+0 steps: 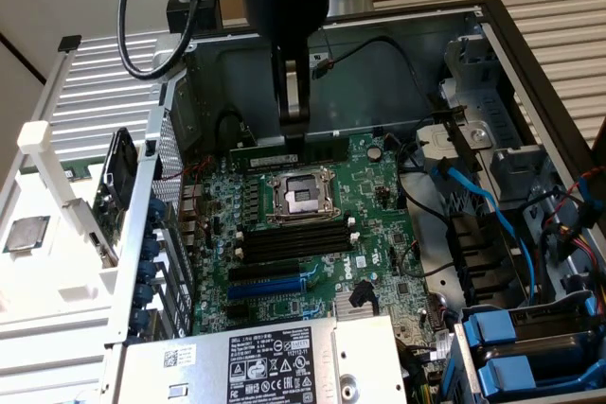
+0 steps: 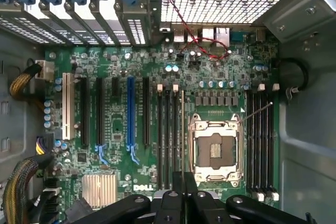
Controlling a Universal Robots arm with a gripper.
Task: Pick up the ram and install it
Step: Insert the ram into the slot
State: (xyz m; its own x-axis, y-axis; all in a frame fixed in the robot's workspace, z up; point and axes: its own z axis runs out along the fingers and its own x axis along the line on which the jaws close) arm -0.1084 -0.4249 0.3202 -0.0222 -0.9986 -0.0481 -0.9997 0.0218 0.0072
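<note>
Holding: the gripper (image 1: 294,128) is closed almost fully on the ram (image 1: 267,154), pinching the stick near its middle so that it stands on edge under the fingertips.
Ram position: over the green motherboard (image 1: 379,191) inside the open computer case (image 1: 407,35). Whether its lower edge touches the board cannot be told.
Arm: comes straight down from above into the case.
Exterior view: shows the ram's flat side, a long green strip lying level just below the gripper, past the silver processor socket (image 1: 301,194). On the near side of the socket lies a bank of black slots (image 1: 294,241), then a blue slot (image 1: 275,286). A grey power supply (image 1: 275,357) with a white label sits nearest the camera, and blue cables (image 1: 483,205) run along the exterior view's right.
Wrist view: looks down past the gripper (image 2: 183,195), so the ram (image 2: 182,129) shows as a thin line on edge. That line runs between the black slots (image 2: 168,135) and the processor socket (image 2: 215,150), parallel to the slots. A silver heat sink (image 2: 98,190), the blue slot (image 2: 130,111) and a red wire (image 2: 202,51) on the motherboard (image 2: 118,124) also show here.
</note>
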